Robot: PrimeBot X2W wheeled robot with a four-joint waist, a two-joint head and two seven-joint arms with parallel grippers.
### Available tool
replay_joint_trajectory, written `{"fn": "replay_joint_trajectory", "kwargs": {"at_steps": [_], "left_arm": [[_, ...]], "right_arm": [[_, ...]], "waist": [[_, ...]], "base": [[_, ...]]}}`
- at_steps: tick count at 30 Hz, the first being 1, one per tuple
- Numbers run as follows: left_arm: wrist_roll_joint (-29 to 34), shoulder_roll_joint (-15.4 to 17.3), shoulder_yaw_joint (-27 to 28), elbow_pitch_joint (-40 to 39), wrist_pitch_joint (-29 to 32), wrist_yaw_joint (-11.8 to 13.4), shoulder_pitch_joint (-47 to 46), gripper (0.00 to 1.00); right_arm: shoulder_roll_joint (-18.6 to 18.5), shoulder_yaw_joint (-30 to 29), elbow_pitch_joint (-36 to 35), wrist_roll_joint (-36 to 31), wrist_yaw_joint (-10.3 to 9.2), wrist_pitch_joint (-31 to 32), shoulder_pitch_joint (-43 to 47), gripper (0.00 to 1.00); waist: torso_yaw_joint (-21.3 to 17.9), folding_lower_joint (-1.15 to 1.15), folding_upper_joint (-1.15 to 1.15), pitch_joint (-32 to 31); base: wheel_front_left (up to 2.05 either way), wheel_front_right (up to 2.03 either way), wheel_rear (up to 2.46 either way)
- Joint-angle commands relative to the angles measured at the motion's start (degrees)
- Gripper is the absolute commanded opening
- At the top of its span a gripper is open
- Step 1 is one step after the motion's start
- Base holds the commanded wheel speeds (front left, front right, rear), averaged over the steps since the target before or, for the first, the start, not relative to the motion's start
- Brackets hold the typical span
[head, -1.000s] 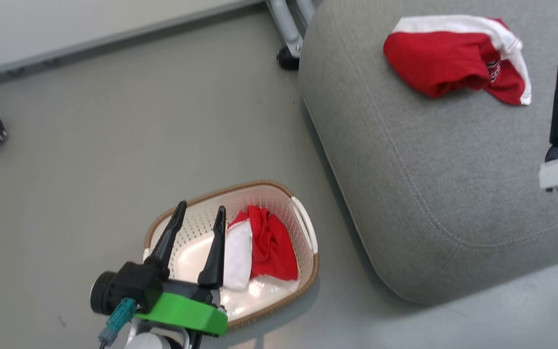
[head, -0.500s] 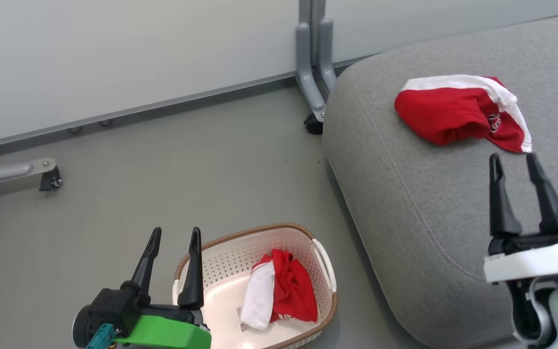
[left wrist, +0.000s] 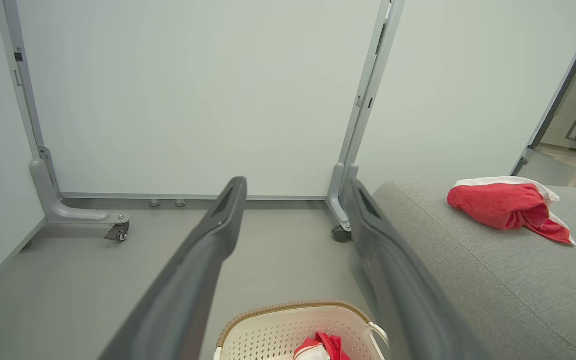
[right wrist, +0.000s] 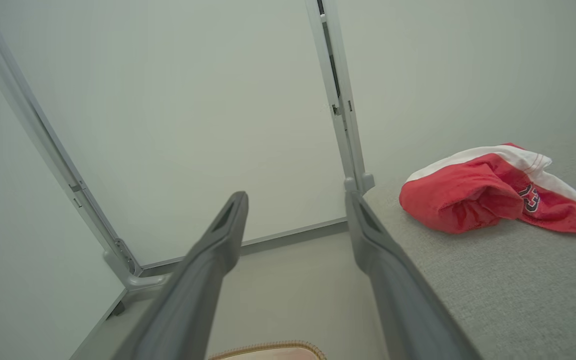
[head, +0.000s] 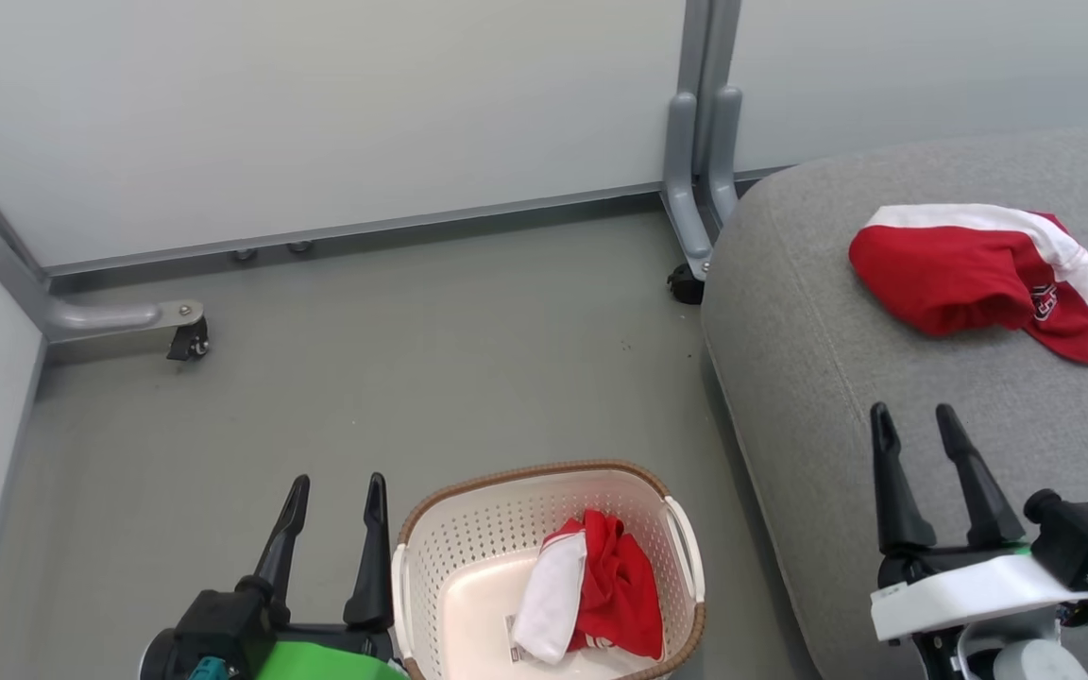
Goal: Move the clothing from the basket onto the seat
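Left gripper [head: 337, 484]: jaws moderately apart, nothing between them. The fingers point away over the floor [head: 412, 331], just beside the laundry basket [head: 525, 470] on its side away from the seat [head: 808, 378], not touching it. Right gripper [head: 911, 416]: likewise parted and empty, hanging over the near part of the seat.

Step in hand, as I read it: fetching what is left in the basket. The left gripper is the nearer one (the right would have to come back across the seat's edge). To do it well:
- Bring the fingers over the rim and down onto the bunched red fold, straddling its ridge rather than the flat white panel.
- Bite deep enough to gather several layers, since a pinch of one layer may slip.
- Lift straight up until the cloth hangs clear of the brown rim, then swing toward the seat.

The basket looks light and may slide or tip if cloth or a finger catches its perforated wall.

Containers: the basket stands on the floor close to the seat's corner. Inside, one red-and-white garment [head: 615, 595] lies crumpled against the side nearer the seat. A label sticker [head: 513, 628] shows on the bottom beside it. The emblem garment [head: 969, 279] lies on the seat toward its far side, well apart from the right gripper. Task about half done.
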Motion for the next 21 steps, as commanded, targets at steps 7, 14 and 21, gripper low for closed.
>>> {"fn": "replay_joint_trajectory", "kwargs": {"at_steps": [7, 14, 21], "left_arm": [[-1.21, 0.19, -0.25, 0.06, -0.02, 0.95, 1.96, 1.00], [-1.20, 0.19, 0.07, 0.01, -0.02, 0.99, 2.25, 1.00], [-1.01, 0.19, 0.23, 0.20, -0.02, 0.61, 2.26, 1.00]], "right_arm": [[-0.11, 1.42, 1.37, -3.83, 0.00, -0.17, 1.93, 1.00], [0.43, 1.53, 2.12, -4.60, 0.00, -0.17, 2.53, 1.00], [1.03, 0.52, 2.52, -3.42, 0.00, -0.17, 2.15, 1.00]], "waist": [[2.86, 0.00, 0.00, -1.78], [3.46, 0.00, 0.00, -2.17], [3.30, 0.00, 0.00, -2.21]], "base": [[0.00, 0.00, 0.00], [0.00, 0.00, 0.00], [0.00, 0.00, 0.00]]}}
